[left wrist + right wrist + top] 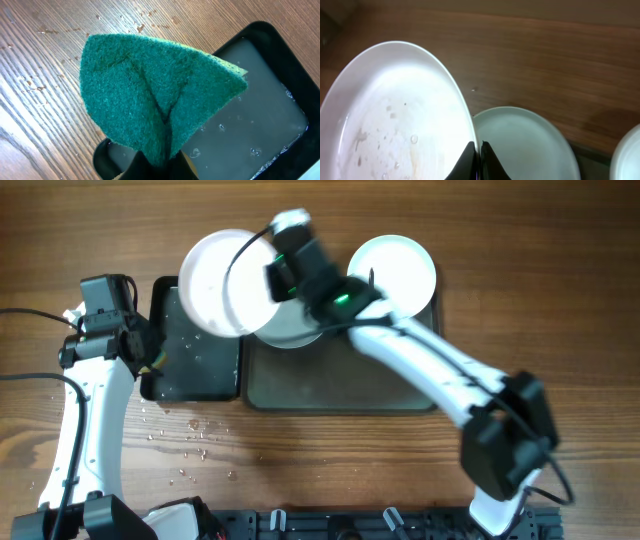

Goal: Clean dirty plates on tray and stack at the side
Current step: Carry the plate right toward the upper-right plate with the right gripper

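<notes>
My right gripper [272,280] is shut on the rim of a white plate [215,280] and holds it lifted and tilted over the small black tray [195,370]. The right wrist view shows that plate [395,115] wet, with faint smears and droplets, and the jaws [479,150] pinching its edge. A second plate [290,330] lies on the large grey-green tray [330,380], mostly under the arm, and shows in the right wrist view [525,145]. A third plate [400,270] sits at the tray's back right. My left gripper [160,167] is shut on a green sponge [150,95] over the black tray [260,120].
The black tray holds shallow water. Water droplets [190,435] spot the wooden table in front of it. A black rack [380,525] runs along the near edge.
</notes>
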Controlling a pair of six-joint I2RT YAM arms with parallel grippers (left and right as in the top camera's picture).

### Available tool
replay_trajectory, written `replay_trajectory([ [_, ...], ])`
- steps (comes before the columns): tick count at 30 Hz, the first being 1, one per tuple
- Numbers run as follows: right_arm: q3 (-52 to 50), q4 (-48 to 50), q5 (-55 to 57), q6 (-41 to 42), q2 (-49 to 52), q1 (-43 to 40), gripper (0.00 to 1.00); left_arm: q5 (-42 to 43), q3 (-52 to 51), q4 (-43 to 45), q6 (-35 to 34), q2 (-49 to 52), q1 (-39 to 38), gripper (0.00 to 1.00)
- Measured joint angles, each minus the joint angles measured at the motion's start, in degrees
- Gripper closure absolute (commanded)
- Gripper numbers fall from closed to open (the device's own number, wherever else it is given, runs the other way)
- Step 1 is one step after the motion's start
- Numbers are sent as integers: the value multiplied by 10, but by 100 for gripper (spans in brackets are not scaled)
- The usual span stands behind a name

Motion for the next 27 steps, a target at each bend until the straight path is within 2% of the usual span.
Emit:
replay_trajectory([
  [7, -1, -126, -74, 32, -15, -121, 96, 6, 0, 0, 0, 0, 0, 96],
  [11, -7, -137, -85, 34, -14, -153, 96, 7, 0, 5, 1, 0, -6, 96],
  [27, -32, -111, -94, 38, 64, -146, 96, 8, 0, 19, 21, 0, -36, 96],
])
